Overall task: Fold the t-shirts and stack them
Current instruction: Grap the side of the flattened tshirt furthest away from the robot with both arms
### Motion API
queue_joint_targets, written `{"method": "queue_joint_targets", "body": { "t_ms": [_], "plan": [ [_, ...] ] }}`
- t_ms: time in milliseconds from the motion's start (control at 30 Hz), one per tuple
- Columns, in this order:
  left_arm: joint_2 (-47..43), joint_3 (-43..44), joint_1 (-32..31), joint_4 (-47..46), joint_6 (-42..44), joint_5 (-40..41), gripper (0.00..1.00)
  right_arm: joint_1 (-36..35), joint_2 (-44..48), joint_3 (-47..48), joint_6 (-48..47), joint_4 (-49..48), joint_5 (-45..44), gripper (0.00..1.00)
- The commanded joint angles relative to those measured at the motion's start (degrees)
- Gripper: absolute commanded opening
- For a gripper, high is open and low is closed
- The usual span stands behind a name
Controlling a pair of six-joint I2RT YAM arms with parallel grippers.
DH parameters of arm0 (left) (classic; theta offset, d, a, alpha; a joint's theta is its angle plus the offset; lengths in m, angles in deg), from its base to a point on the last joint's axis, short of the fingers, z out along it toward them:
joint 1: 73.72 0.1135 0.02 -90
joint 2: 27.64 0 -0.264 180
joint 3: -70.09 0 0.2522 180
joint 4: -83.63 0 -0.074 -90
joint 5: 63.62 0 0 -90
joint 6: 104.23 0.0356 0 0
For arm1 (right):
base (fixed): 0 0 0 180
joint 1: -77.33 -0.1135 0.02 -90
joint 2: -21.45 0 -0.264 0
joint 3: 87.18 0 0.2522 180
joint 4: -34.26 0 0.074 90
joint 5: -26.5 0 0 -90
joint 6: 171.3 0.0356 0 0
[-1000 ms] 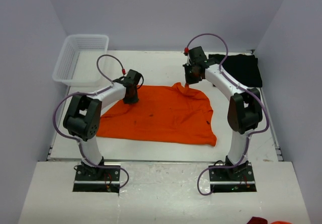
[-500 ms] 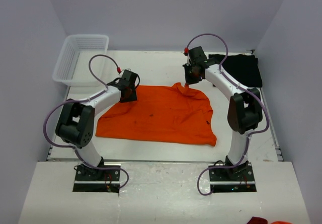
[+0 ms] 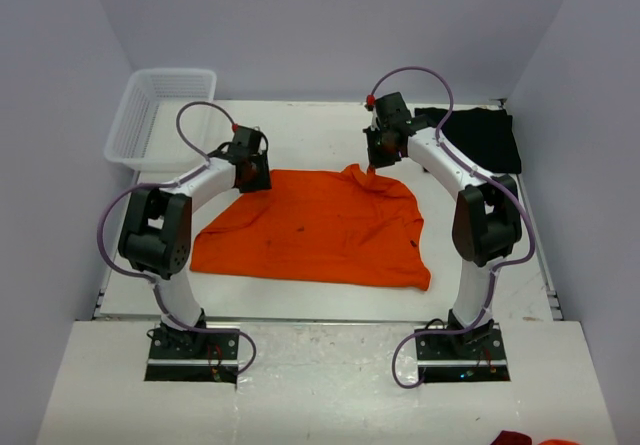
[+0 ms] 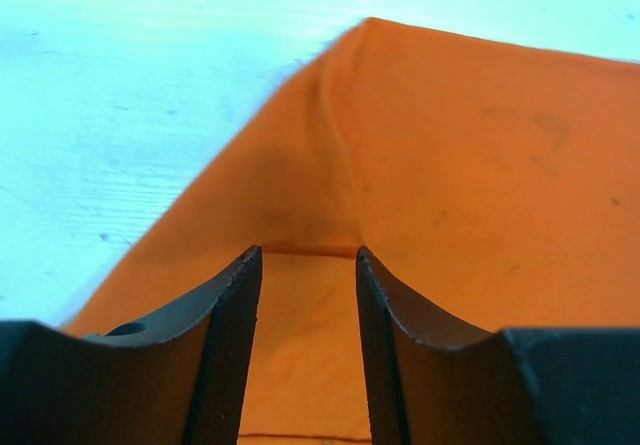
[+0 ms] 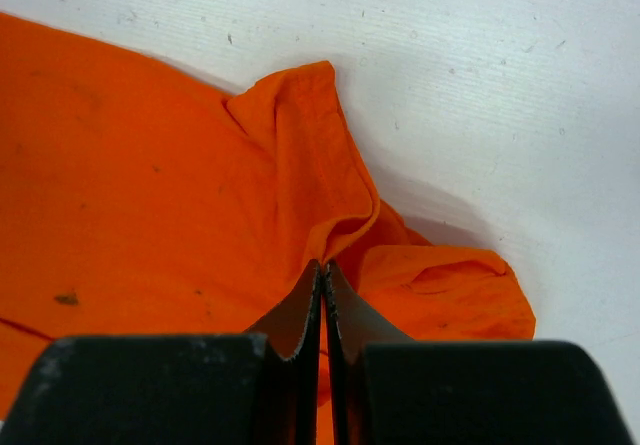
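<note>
1. White flat table (image 3: 320,130): is carrying everything listed here and is stretching out beneath both claws.

2. Plain bright orange cloth t-shirt (image 3: 320,230), short-sleeved: is lying spread out on the table, mostly flat, between the two claws and nearer the arm bases than either of them. Its far left corner is lying directly under the left claw. Its far right edge is rising in a bunched ridge up to the right claw's tips, and a rumpled lobe of cloth is lying just right of those tips in the right wrist view.

3. Plain black cloth t-shirt (image 3: 485,135): is lying folded flat on the table to the right of the right claw, apart from it and slightly farther back.

4. White plastic mesh basket (image 3: 125,130), rectangular: is standing to the left of the left claw and farther back, well apart from it, at the table's far left corner.

5. Right claw (image 5: 322,265): is pressing its fingers together, pinching the raised fold of the orange t-shirt.

6. Left claw (image 4: 308,255): is standing open, with orange cloth showing in the gap between its fingers; it is gripping nothing and is pointing down over the shirt's corner.
</note>
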Motion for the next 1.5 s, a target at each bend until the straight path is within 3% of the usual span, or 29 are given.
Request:
{"method": "queue_joint_targets", "body": {
  "t_ms": [0, 500, 1467],
  "plan": [
    [1.15, 1.83, 2.15, -0.77, 2.17, -2.62, 0.43, 0.16, 1.9, 0.78, -0.59, -0.46, 0.3, 0.0],
    [1.77, -3.0, 2.68, -2.97, 1.56, -7.01, 0.34, 0.25, 2.52, -0.45, -0.41, -0.99, 0.48, 0.0],
    [2.47, -2.47, 4.44, -1.91, 2.61, -0.77, 0.34, 0.16, 1.9, 0.25, -0.59, -0.46, 1.01, 0.0]
  ]
}}
